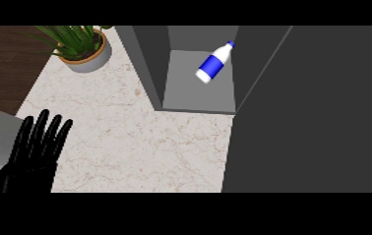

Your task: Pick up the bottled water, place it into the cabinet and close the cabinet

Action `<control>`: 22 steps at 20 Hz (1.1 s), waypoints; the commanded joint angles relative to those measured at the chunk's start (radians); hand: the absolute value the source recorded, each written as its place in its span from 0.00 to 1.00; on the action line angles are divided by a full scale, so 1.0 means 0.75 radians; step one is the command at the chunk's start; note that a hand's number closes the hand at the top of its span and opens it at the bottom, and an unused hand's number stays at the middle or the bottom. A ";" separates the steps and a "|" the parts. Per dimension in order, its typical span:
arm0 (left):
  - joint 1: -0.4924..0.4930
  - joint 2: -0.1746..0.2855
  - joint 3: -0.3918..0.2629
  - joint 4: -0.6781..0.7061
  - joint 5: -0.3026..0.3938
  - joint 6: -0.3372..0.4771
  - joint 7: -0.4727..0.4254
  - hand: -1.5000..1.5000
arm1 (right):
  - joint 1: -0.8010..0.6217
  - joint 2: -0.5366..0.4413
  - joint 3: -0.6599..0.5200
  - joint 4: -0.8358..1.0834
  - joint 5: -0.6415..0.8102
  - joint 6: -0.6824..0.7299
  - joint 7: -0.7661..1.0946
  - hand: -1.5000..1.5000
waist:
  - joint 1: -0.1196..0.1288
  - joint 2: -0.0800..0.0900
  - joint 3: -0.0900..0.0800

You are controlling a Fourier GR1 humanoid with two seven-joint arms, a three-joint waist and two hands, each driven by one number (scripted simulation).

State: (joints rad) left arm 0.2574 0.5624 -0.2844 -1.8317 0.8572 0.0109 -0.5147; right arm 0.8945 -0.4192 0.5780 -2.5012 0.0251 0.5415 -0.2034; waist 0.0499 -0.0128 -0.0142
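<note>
Two steps looked done, the bottle (214,63) lying inside the cabinet (190,95), which awaited closing, while the left hand (33,156) rested with fingers straight and apart

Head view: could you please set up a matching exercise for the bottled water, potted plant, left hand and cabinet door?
1 bottled water
2 potted plant
3 left hand
4 cabinet door

A resting open, lower left edge
B lying tilted inside the cabinet
C standing open at right
D far left corner of the counter

Pairs: 1-B, 2-D, 3-A, 4-C
</note>
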 commanded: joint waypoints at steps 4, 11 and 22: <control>0.088 0.100 0.068 -0.051 0.070 -0.135 0.010 0.00 | -0.080 0.051 0.340 -0.094 0.062 0.003 0.137 1.00 | 0.075 0.020 0.002; 0.068 0.154 0.132 -0.044 0.109 -0.222 0.008 0.00 | -0.205 0.035 0.300 -0.082 0.038 -0.052 0.220 1.00 | 0.149 0.043 -0.005; 0.061 0.217 0.139 -0.046 0.133 -0.306 0.050 0.00 | -0.458 0.013 0.243 0.001 0.026 -0.074 0.333 1.00 | 0.255 0.064 -0.015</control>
State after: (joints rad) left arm 0.3109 0.7090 -0.1845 -1.8646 0.9481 -0.1990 -0.4895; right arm 0.6415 -0.3892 0.6095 -2.4831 -0.0028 0.4097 -0.0511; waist 0.2171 0.0288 -0.0206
